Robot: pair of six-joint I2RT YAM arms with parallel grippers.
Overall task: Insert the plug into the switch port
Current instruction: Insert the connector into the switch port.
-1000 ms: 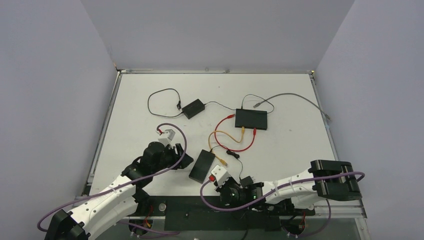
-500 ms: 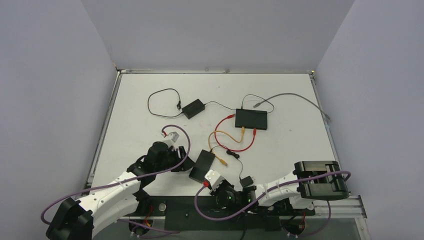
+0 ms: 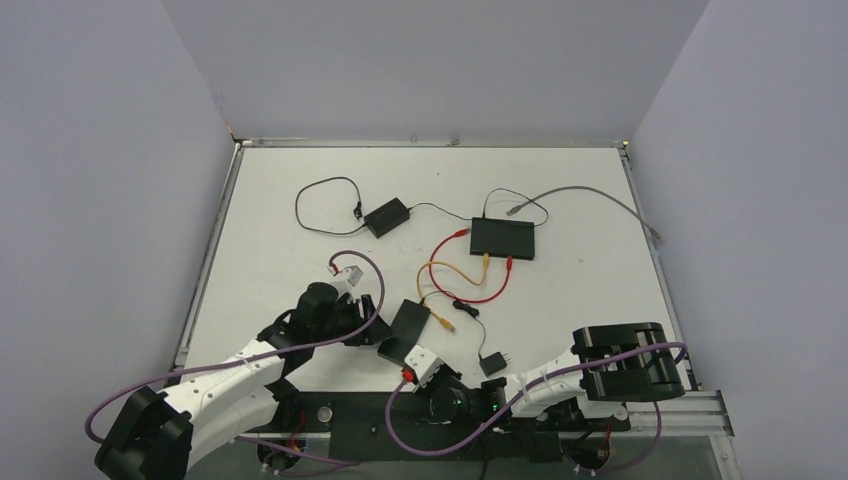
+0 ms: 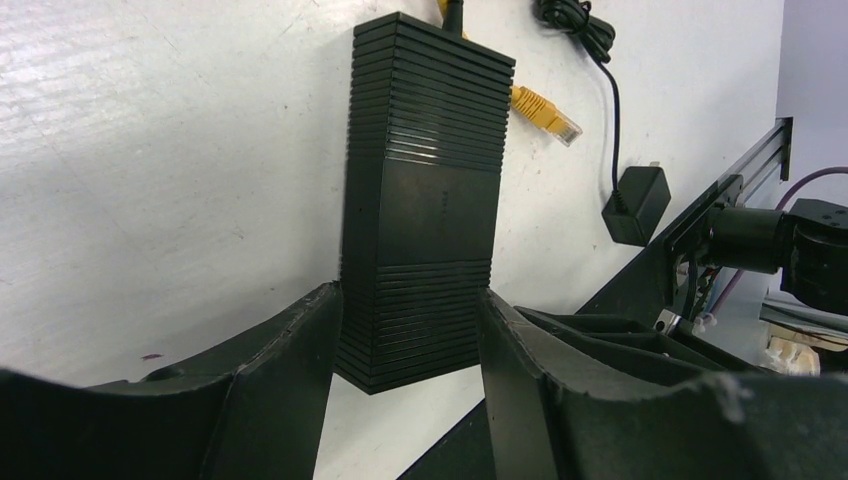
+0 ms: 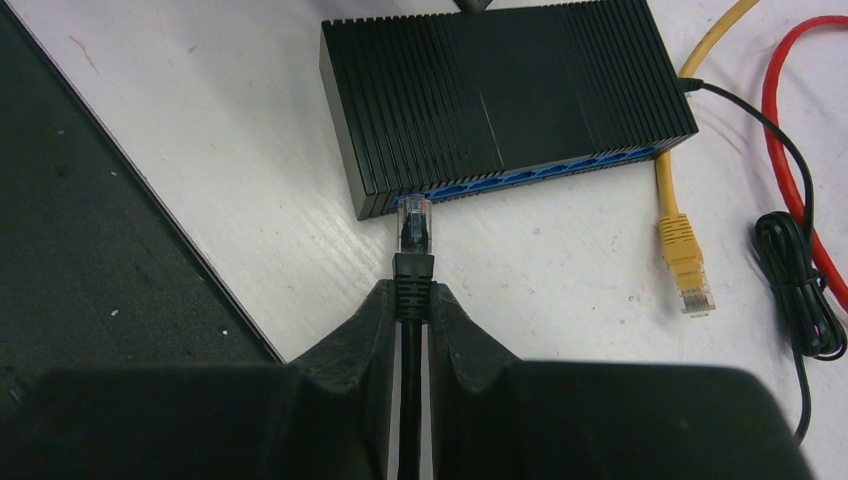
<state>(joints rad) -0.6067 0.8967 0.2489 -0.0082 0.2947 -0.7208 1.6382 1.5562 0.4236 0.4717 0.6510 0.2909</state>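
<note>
A: Plug (image 5: pixel 414 222) first: where is it?
B: Centre of the right wrist view. Its cable (image 5: pixel 414 272) is pinched in the right pincer (image 5: pixel 411 300), and the tip points straight up the frame at the switch (image 5: pixel 500 90).
A: Lined up?
B: Nearly. Its long axis meets the blue port row (image 5: pixel 540 172) at the row's left end. Whether it is touching or just short, I cannot tell. The left pincer (image 4: pixel 410 320) is still open by the switch, but a short push up-frame looks right.
</note>
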